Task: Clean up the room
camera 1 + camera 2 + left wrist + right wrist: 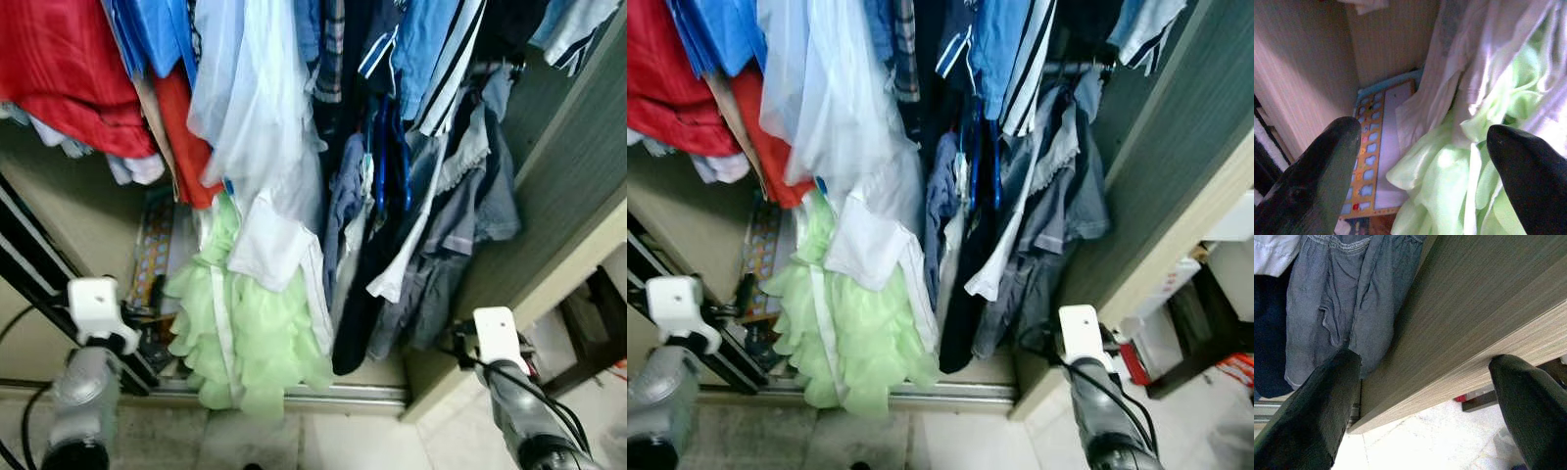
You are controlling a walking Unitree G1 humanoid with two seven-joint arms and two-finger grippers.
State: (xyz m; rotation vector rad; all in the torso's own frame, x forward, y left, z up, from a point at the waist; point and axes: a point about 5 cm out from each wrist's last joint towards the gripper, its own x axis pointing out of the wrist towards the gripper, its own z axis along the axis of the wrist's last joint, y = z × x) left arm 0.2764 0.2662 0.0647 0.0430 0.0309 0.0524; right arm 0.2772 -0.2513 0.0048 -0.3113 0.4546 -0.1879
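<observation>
No readable writing; a colourful chart board (155, 250) leans at lower left, print too small to read. Left hand (1420, 171) wide open, empty, before pale green ruffled dress (245, 333) at lower centre. Right hand (1425, 406) wide open, empty, by wardrobe side panel (558, 196), right.

Wardrobe (549, 225) open, stuffed with hanging clothes; pale green ruffled dress (250, 338) hangs just ahead of left gripper (1422, 171).
</observation>
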